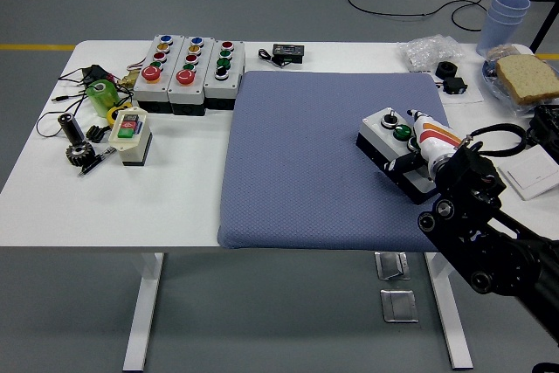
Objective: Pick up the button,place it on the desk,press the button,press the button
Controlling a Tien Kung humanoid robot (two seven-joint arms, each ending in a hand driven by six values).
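My right hand over the white three-button control box on the blue mat, finger state seemingly unreadable.

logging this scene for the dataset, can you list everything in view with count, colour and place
grey push-button box with green and black buttons: 1, right side of the mat, under the hand
blue-grey fabric mat: 1, table centre
grey multi-button control boxes: 3, far left, side by side
cream switch box with red and green keys: 1, left
dark metal gear: 1, left edge
green object: 1, far left
small black device: 1, far centre
pale blue stacked cups: far right
bread slice: 1, far right
white table: 1
right hand: on the box; fingers unclear
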